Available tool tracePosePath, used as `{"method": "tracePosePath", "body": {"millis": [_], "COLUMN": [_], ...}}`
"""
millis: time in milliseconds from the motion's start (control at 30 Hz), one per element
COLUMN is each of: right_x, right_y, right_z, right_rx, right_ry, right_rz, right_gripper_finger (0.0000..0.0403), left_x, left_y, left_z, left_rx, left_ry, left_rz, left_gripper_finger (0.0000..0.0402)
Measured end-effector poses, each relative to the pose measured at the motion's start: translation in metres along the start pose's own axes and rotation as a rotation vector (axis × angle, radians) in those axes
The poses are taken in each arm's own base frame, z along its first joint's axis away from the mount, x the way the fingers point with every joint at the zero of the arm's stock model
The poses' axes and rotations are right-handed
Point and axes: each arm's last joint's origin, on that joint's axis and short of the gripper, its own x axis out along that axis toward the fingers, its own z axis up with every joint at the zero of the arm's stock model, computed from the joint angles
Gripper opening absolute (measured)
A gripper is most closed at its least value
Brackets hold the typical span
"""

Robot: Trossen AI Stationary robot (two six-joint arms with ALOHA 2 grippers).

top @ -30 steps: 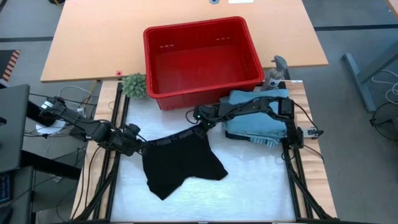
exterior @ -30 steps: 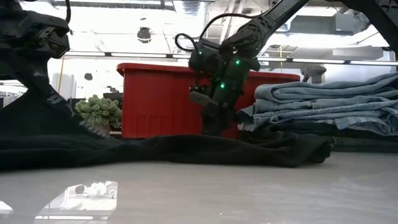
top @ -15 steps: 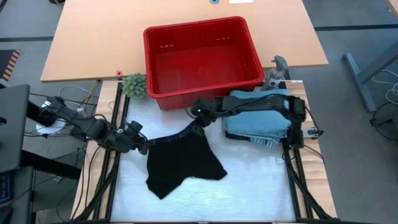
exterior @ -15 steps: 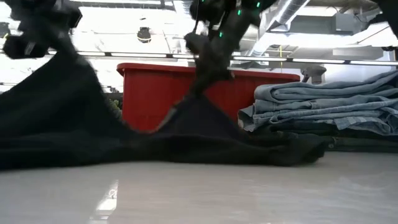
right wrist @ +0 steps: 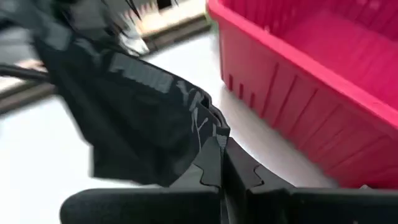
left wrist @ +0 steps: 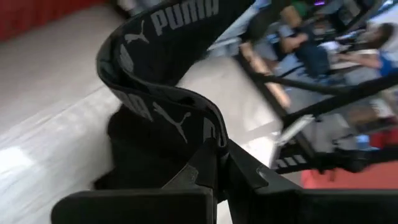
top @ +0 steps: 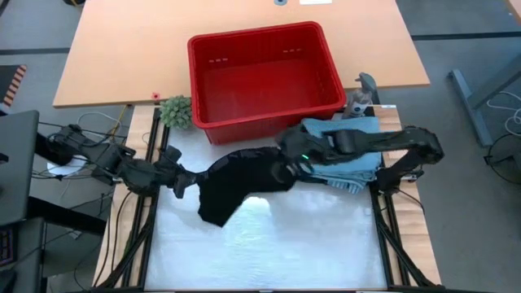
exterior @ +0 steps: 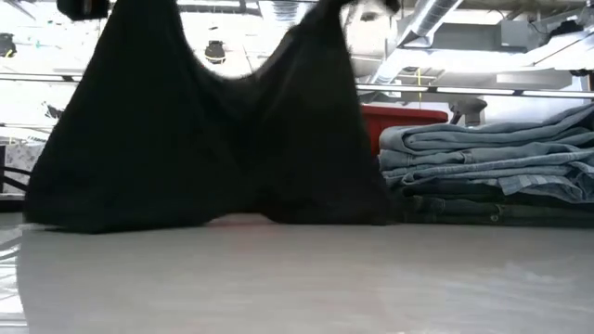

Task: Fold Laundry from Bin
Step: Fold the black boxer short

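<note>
A black garment (top: 236,183) with a logo-printed waistband was held hanging above the table, pinched shut-fingered by the left gripper (top: 184,181) and right gripper (top: 286,169).

In the low view the hanging black cloth garment with a grey printed waistband (exterior: 195,130) hides most of the red slotted plastic bin (exterior: 401,118), and both grippers holding it are cut off by the picture's top edge. From above, the stack of folded light blue denim (top: 346,159) is partly hidden under the right arm. The room behind the waistband in the left wrist view is blurred, but seated people can be made out.
</note>
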Motion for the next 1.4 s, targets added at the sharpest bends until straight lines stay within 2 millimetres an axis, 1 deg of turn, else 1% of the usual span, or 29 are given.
{"method": "tracePosePath", "body": {"millis": [67, 167, 333, 467, 600, 767, 867, 933, 1000, 1100, 1167, 1267, 1400], "right_x": [-0.019, -0.04, -0.076, -0.1, -0.129, -0.164, -0.175, -0.179, -0.178, -0.171, -0.16, -0.136, -0.106], "right_y": [0.01, 0.027, 0.052, 0.076, 0.099, 0.131, 0.15, 0.161, 0.171, 0.178, 0.179, 0.175, 0.158], "right_z": [-0.003, -0.012, -0.023, -0.035, -0.048, -0.069, -0.081, -0.091, -0.1, -0.108, -0.112, -0.119, -0.126], "right_rx": [0.012, 0.02, 0.041, 0.058, 0.121, 0.171, 0.223, 0.249, 0.265, 0.329, 0.37, 0.402, 0.427], "right_ry": [-0.029, -0.071, -0.142, -0.194, -0.261, -0.33, -0.363, -0.383, -0.398, -0.41, -0.394, -0.315, -0.149], "right_rz": [0.016, 0.03, 0.083, 0.148, 0.24, 0.357, 0.408, 0.416, 0.402, 0.348, 0.318, 0.269, 0.163], "right_gripper_finger": [0.0022, 0.0022, 0.0022, 0.0022, 0.0022, 0.0022, 0.0022, 0.0022, 0.0022, 0.0022, 0.0022, 0.0022, 0.0022], "left_x": [-0.003, -0.007, -0.008, -0.004, -0.003, -0.011, -0.023, -0.032, -0.039, -0.043, -0.042, -0.036, -0.023], "left_y": [-0.011, -0.026, -0.051, -0.072, -0.097, -0.136, -0.163, -0.175, -0.183, -0.182, -0.173, -0.151, -0.115], "left_z": [0.006, 0.011, 0.007, -0.008, -0.028, -0.058, -0.072, -0.08, -0.086, -0.091, -0.093, -0.099, -0.111], "left_rx": [0.012, 0.031, 0.051, 0.084, 0.065, -0.017, -0.079, -0.111, -0.133, -0.142, -0.129, -0.112, -0.135], "left_ry": [-0.012, -0.015, 0.035, 0.106, 0.175, 0.267, 0.3, 0.304, 0.297, 0.255, 0.232, 0.263, 0.303], "left_rz": [-0.055, -0.106, -0.155, -0.185, -0.243, -0.381, -0.499, -0.542, -0.552, -0.509, -0.422, -0.227, 0.032], "left_gripper_finger": [0.0, 0.0, 0.0, 0.0, 0.0, 0.0, 0.0, 0.0, 0.0, 0.0, 0.0, 0.0, 0.0]}}
